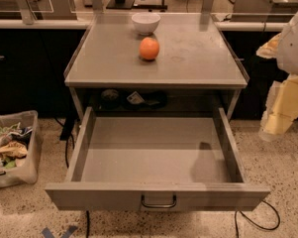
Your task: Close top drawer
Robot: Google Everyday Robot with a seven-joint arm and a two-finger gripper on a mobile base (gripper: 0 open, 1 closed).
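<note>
Top drawer (99,196) is pulled fully out below the cabinet top, tray empty, 1 loop handle (159,202) at centre of its front. Gripper (274,123) hangs off to the right, clear of the drawer; it's wide open, holding nothing visible. Best bet: get in front, press flat near the handle, push straight back so the drawer doesn't skew.

We record: top drawer (153,157) plain grey, its loop handle (159,202) dark; fruit (149,48) orange; bowl (145,22) white; floor (282,177) speckled beige; gripper (274,125), at the right edge beside the drawer, pale yellow.
</note>
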